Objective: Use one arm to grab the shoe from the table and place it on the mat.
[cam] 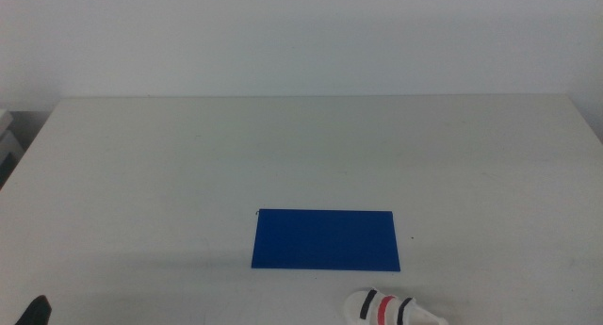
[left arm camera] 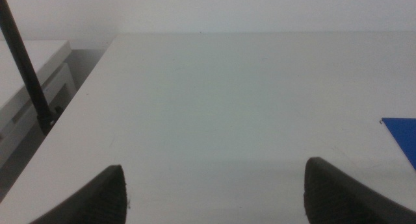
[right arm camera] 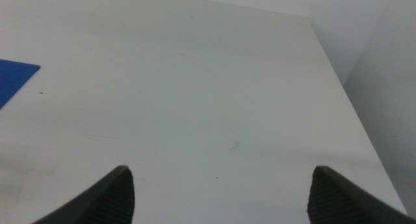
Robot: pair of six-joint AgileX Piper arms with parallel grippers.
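Nearest me, the shoe (cam: 389, 309) lies on its side at the table's (cam: 311, 155) front edge, partly cut off by the middle view, just in front of the mat's (cam: 326, 239) right corner and apart from it. My left gripper (left arm camera: 214, 188) waits low at the front left with jaws spread wide over bare tabletop, and my right gripper (right arm camera: 221, 191) is likewise released, holding nothing. Beyond the mat I see only white surface running to the wall.

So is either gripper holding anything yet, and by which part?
Nothing is held. Left gripper and right gripper are both open over bare table; the shoe lies untouched beside the mat.
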